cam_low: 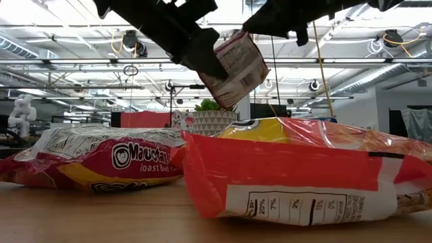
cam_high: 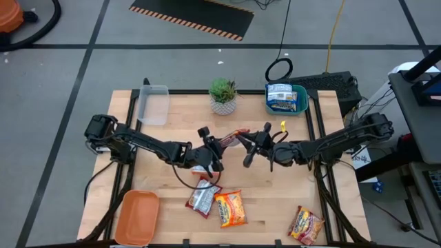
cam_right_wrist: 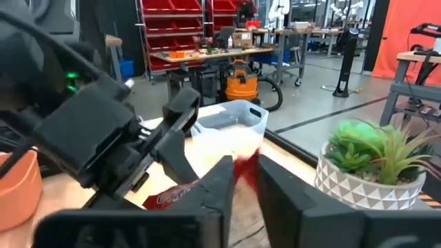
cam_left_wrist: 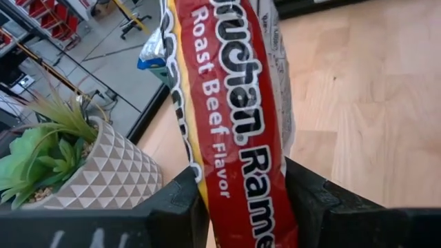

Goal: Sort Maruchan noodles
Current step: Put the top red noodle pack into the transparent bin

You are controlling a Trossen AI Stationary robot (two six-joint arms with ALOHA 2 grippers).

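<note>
Held packet: reads "Roast Beef Flavor", "Ramen".
Left gripper: clamped on it.
Right gripper: jaws slightly apart around its edge.
Table packet: "Maruchan".

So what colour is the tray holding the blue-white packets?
Teal tray, clearest in the high view.

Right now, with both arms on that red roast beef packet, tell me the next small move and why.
Probably the right end effector should open wider and back away: the left end effector already clamps the red packet in mid-air above the table, so this looks like a handover.
</note>
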